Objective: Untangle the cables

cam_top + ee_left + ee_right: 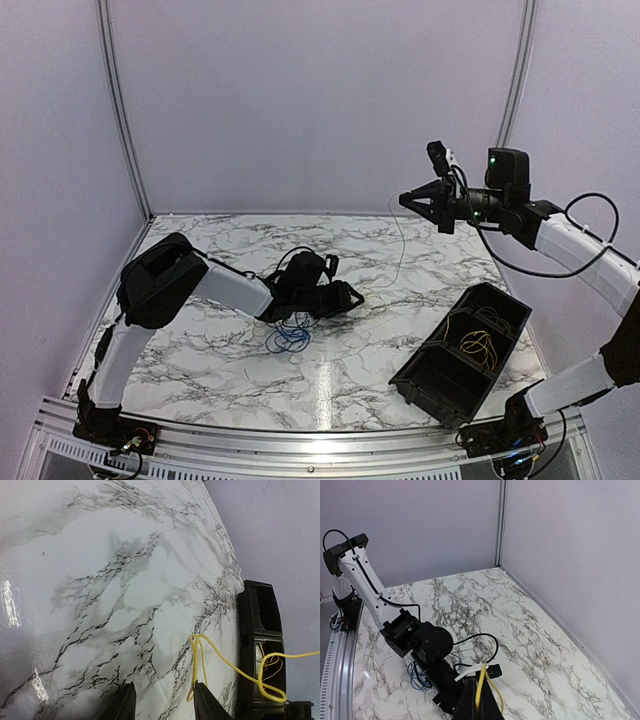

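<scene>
Marble tabletop [220, 240] inside pale lilac walls [300, 100], two arms working it. Right gripper [405, 199] is up high over the far right side, fingers clamped tight on one yellow cable [480, 686]. That strand drops from it towards the table centre, and lifting it looks meant to draw it clear of the rest. Left gripper [165, 687] sits low at mid-table, jaws apart with bare marble showing between them. The yellow strand's doubled-over end lies right at the inner edge of one finger, not pinched as far as I can see. My read is that the left is lining up to take or pin that low end so the right can pull against it. Blue bundle [290, 335] lies loose on the table just beside the left wrist, held by nobody, so probably next in the queue. Black bin [430, 375] sits on the near right, tilted, and probably serves as the cable store or drop point. Count: two arms, two grippers, one bin, one blue bundle, one yellow strand in the air. Bin wires [480, 345] look yellow and dark, but I can't tell how many.
</scene>
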